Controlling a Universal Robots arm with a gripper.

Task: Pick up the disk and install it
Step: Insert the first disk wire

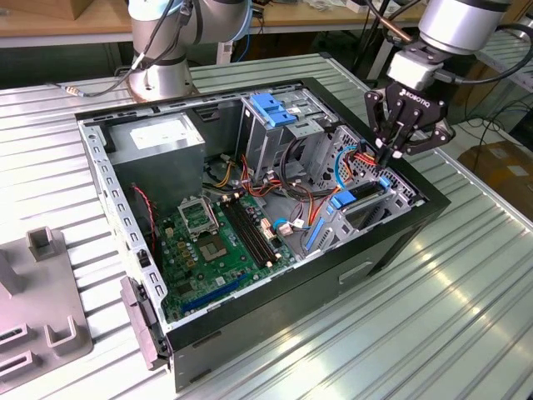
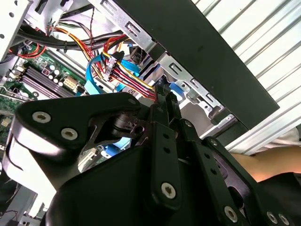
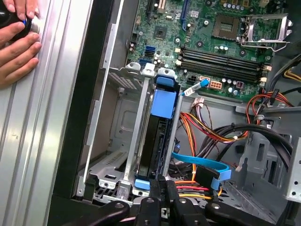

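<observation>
The open computer case [image 1: 250,200] lies on its side on the ribbed metal bench [image 1: 466,275], with the arm's base [image 1: 162,79] standing at the bench's far edge. The gripper [image 1: 390,152] hangs over the drive bay at the case's front end, near the bench edge on the exterior view's right, its black jaws closed on a small black cable connector with red and yellow wires; in both wrist views the fingertips close to a narrow tip just above the bay. The disk [image 3: 159,136] already sits on edge inside the silver bay [image 3: 123,141], its dark body between two metal rails, a blue carrier tab [image 3: 163,103] at the end toward the motherboard [image 3: 211,42] and another blue tab [image 3: 142,183] at the end just under the jaws. In the exterior view the disk's blue carrier [image 1: 343,198] shows in the bay below the gripper. Red, yellow and orange wires [image 2: 127,70] and a flat blue cable [image 3: 202,165] run just beside the bay. A blue bracket [image 1: 271,108] tops the cage further back, and the grey power supply [image 1: 158,142] fills the case's far corner. A person's hand [image 3: 16,42] rests on the bench outside the case wall. A grey fixture [image 1: 37,325] stands at the bench's near corner on the exterior view's left
</observation>
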